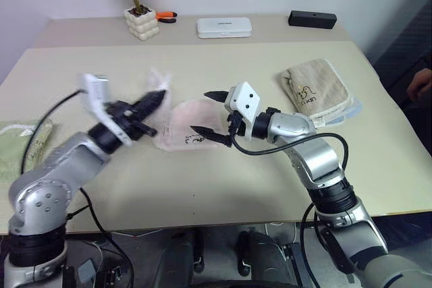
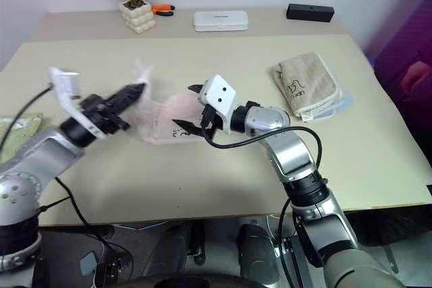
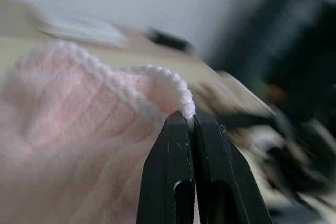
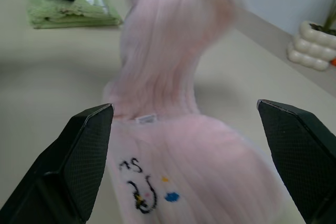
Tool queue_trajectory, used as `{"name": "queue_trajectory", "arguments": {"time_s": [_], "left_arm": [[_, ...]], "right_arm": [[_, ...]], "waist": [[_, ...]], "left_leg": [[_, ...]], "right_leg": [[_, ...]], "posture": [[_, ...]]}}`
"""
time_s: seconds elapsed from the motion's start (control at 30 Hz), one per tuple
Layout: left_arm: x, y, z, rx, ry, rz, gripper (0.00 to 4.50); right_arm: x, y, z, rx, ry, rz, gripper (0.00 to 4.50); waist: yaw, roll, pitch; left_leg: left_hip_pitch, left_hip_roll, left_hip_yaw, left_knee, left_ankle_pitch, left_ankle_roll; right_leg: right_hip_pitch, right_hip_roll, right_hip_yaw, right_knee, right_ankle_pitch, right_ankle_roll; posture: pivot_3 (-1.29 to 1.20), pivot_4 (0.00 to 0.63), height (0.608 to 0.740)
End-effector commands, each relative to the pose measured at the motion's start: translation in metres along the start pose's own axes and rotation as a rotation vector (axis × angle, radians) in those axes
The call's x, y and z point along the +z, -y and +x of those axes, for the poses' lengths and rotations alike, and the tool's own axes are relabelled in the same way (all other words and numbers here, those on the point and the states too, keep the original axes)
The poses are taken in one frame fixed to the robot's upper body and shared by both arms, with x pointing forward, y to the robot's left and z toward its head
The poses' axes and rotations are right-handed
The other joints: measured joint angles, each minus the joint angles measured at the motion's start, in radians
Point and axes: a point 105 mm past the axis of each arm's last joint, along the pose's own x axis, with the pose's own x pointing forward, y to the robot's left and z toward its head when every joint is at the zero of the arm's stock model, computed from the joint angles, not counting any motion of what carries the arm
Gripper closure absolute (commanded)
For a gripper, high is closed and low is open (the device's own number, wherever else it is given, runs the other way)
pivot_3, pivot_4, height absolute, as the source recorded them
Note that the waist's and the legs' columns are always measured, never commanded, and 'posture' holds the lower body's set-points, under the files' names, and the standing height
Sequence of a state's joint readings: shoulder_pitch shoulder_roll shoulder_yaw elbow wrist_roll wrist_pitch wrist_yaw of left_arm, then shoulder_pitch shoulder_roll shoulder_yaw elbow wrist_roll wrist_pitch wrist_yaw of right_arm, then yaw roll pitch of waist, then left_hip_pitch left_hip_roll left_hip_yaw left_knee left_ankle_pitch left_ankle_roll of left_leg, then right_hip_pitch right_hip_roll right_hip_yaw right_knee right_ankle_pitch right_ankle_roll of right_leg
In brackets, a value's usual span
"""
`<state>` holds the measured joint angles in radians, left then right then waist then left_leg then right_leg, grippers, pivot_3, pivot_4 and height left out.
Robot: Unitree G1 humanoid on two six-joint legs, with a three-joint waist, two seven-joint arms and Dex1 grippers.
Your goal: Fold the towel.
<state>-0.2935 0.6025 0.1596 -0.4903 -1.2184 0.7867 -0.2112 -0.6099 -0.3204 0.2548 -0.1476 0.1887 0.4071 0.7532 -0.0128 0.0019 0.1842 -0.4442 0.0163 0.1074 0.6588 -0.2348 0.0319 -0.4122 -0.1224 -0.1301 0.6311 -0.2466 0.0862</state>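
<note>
Clamped tight, the left gripper (image 1: 156, 99) pinches one edge of the towel (image 1: 189, 126) between its black fingers (image 3: 191, 177) and holds that edge raised off the table (image 1: 223, 187). From the pinch the pink cloth hangs down in a stretched band to the rest of the towel, which lies flat mid-table with its dark embroidered motif facing up. Its long axis runs across the table, from the raised edge on the robot's left towards the right gripper (image 1: 209, 112). That gripper stands wide open and level, holding nothing, its fingers either side of the towel's flat end.

A beige towel (image 1: 314, 92) lies well apart to the right, a green cloth (image 1: 17, 139) at the left edge.
</note>
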Motion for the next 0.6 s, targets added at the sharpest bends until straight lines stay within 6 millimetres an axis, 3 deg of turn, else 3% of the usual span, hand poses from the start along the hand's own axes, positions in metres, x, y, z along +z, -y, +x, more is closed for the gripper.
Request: {"name": "queue_trajectory", "arguments": {"time_s": [0.03, 0.17, 0.4, 0.5, 0.6], "left_arm": [[-0.017, 0.002, 0.013, -0.038, -0.088, 0.014, 4.46], [-0.027, -0.008, 0.025, -0.035, -0.113, -0.063, 4.46], [-0.028, -0.008, 0.026, -0.057, -0.073, -0.144, 4.46], [-0.024, -0.004, 0.021, -0.069, -0.05, -0.166, 3.63], [-0.016, -0.003, 0.014, -0.065, -0.015, -0.151, 2.16]], "right_arm": [[0.013, 0.01, -0.003, -0.036, 0.037, -0.038, 0.0], [0.01, 0.013, -0.007, -0.058, 0.028, -0.039, 0.0], [0.002, 0.017, -0.014, -0.085, -0.012, -0.046, 0.0], [-0.004, 0.026, -0.021, -0.11, -0.049, -0.061, 0.0], [-0.014, 0.033, -0.032, -0.106, -0.117, -0.105, 0.0]], "waist": [[-0.002, 0.0, 0.0], [0.001, 0.0, 0.0], [0.0, 0.0, 0.0], [0.001, 0.0, 0.0], [0.003, 0.0, 0.0]], "left_leg": [[0.001, 0.0, 0.0, 0.0, 0.0, 0.0], [0.001, 0.001, 0.0, -0.001, 0.001, 0.0], [0.0, 0.001, 0.0, -0.001, 0.001, 0.0], [0.0, 0.001, 0.0, -0.001, 0.001, 0.0], [0.0, 0.001, 0.0, -0.001, 0.001, 0.0]], "right_leg": [[0.0, 0.0, 0.0, 0.0, 0.0, 0.0], [0.0, 0.001, 0.001, 0.0, 0.0, 0.0], [0.0, 0.001, 0.001, 0.0, 0.0, 0.0], [0.0, 0.001, 0.001, 0.0, 0.0, 0.0], [0.0, 0.0, 0.001, 0.0, 0.0, 0.0]], "posture": [[0.0, 0.15, 0.733], [0.0, 0.15, 0.733], [0.0, 0.15, 0.733], [0.0, 0.15, 0.733], [0.0, 0.15, 0.733]]}}
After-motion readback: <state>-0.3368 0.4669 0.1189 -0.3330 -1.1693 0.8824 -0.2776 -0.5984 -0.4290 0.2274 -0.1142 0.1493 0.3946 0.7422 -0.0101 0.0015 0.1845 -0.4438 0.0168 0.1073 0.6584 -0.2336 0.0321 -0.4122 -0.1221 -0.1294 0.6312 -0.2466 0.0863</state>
